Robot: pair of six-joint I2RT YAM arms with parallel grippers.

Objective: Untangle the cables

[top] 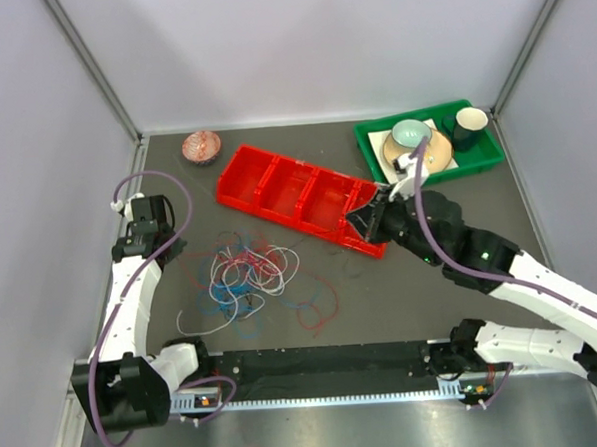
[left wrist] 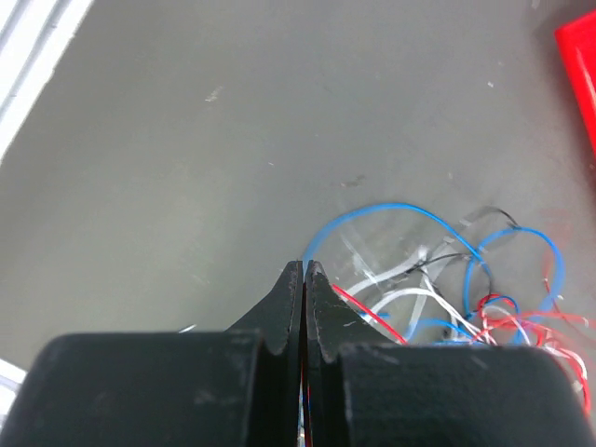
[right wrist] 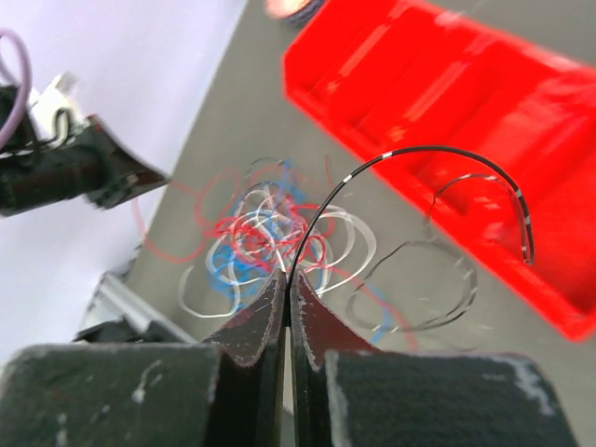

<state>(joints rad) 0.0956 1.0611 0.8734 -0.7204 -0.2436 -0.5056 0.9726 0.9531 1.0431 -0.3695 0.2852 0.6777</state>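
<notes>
Cables [top: 246, 271] heap btw left hand [left wrist: 304, 265], closed, & right hand [right wrist: 287, 279], pinching one black cable [right wrist: 438, 148].

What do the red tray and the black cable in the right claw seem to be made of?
Red tray: probably moulded plastic, glossy, with bright glints on its walls. Black cable: probably plastic-coated wire, smooth; it holds a springy arc.

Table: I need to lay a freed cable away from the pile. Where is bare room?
Bare: the table between the right arm and the front rail; also the patch between the green tray and that arm. Crowded: the cables, spread in front of the red tray's left half.
</notes>
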